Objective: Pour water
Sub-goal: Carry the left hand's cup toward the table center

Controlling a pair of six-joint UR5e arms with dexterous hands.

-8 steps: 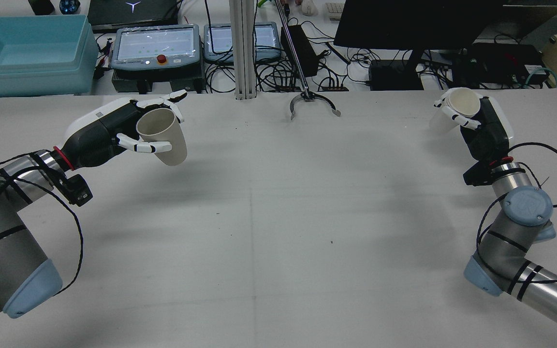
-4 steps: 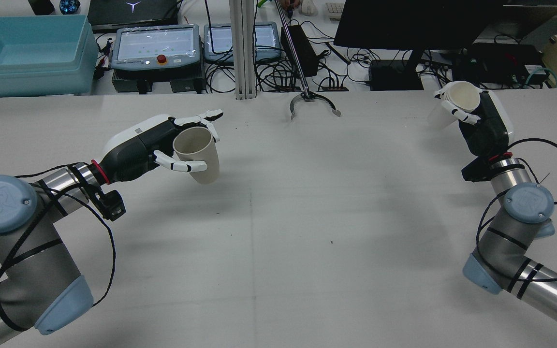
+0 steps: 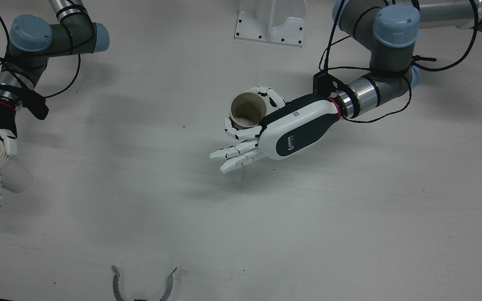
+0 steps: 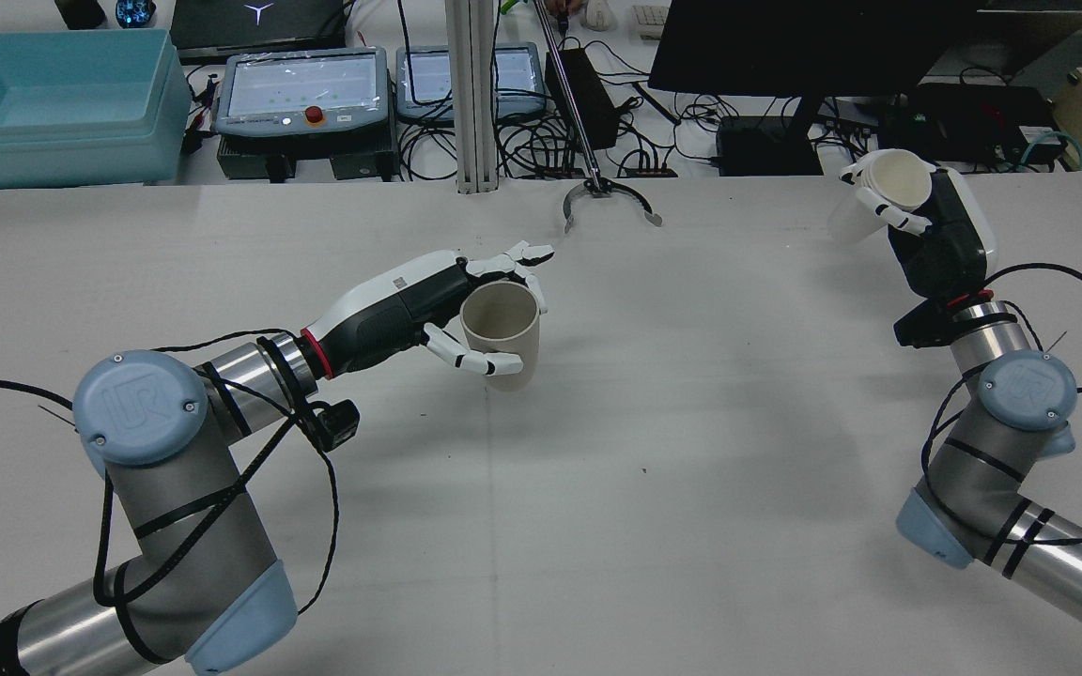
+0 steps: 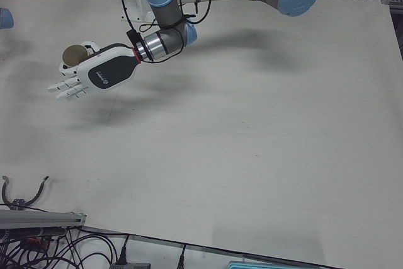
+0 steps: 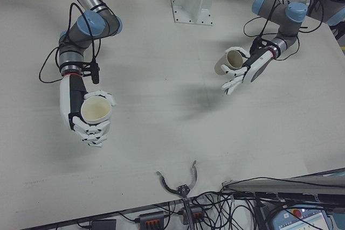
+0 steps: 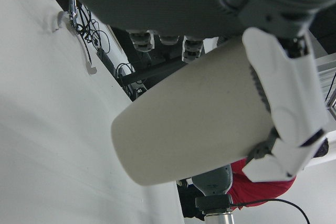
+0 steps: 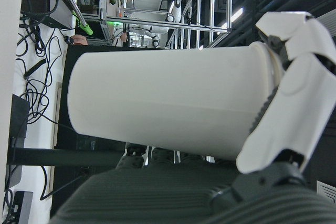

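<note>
Paper, thin and light: both cups will likely crush under a hard squeeze, so a grip round the wall suits. The left hand [image 4: 428, 302] holds a beige cup [image 4: 501, 334] upright above mid-table; the right hand [image 4: 926, 230] clasps a white cup [image 4: 888, 192] over the table's far right corner.

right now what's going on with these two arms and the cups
Each hand holds a paper cup off the table. The left hand grips a beige cup upright over the middle of the table, some fingers spread free. The right hand holds a white cup far off near its own edge. The cups are well apart and no pouring shows. Whether either cup holds water cannot be told.
</note>
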